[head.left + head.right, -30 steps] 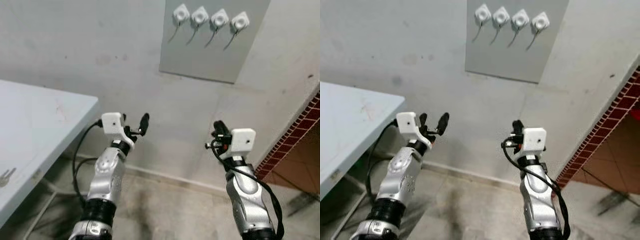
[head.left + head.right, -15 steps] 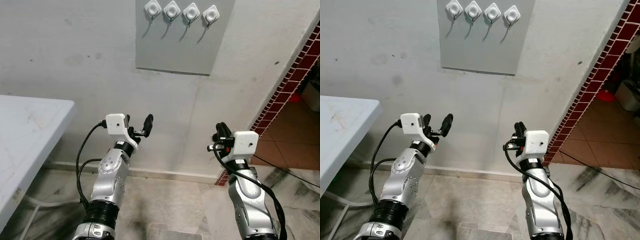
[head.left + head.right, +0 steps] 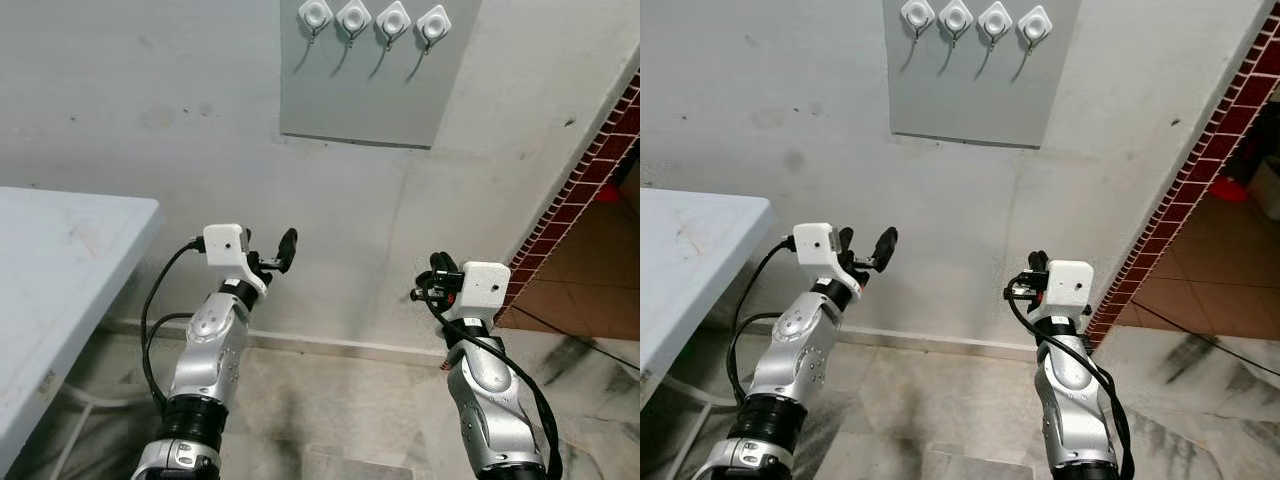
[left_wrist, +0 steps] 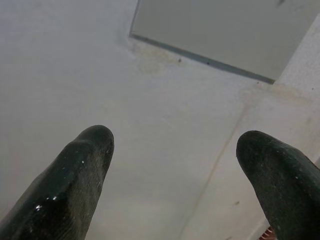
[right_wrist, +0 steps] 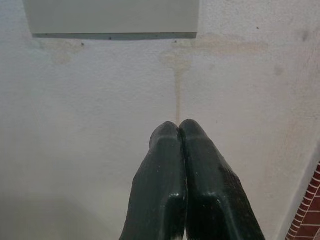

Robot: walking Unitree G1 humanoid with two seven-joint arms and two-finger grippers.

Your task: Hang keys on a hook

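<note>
Four white hooks [image 3: 376, 18] sit in a row along the top of a grey panel [image 3: 375, 95] on the pale wall [image 3: 150, 110], high above both arms; no keys can be made out on the hooks or in either gripper, and where they are I cannot tell; the left gripper [image 3: 272, 254] is raised in front of the wall below the panel's left side, its two black fingers [image 4: 80, 175] spread wide with bare wall between them; the right gripper [image 3: 437, 272] is up at about the same height, below the panel's right edge, its fingers [image 5: 165, 185] pressed together tip to tip with nothing visible between them; a white worktop [image 3: 60, 270] runs along the robot's left, its corner near the left arm but apart from it; a red brick edge [image 3: 590, 180] slants down on the right, tiled floor [image 3: 590, 300] beyond it; marbled floor [image 3: 340, 410] lies beneath both arms.
</note>
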